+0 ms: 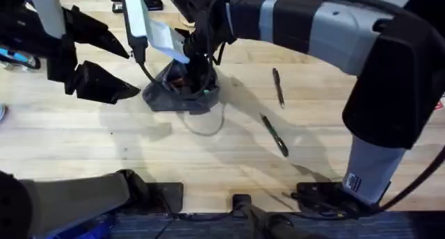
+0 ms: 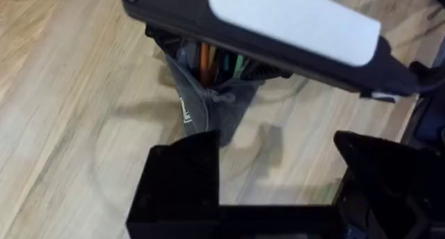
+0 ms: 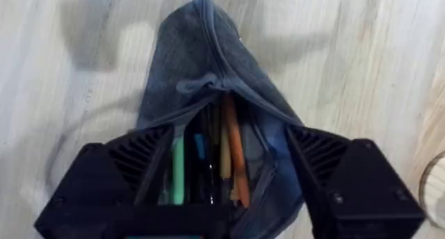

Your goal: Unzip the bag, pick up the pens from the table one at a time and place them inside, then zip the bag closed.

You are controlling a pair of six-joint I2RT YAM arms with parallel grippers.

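Pencil pouch (image 1: 182, 92), blue-grey, partly unzipped with orange and green pens showing inside, on the wooden table (image 1: 83, 142) left of two dark pens (image 1: 277, 87) lying apart; right gripper (image 3: 229, 162) spread wide astride its open mouth, left gripper (image 1: 128, 73) open nearby, holding nothing.

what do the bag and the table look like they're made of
The bag looks like soft blue-grey woven fabric, matte: it creases and sags around the zipper. The table looks like light wood with a smooth, faintly sheened finish: plank seams and grain lines show. It could be a laminate.
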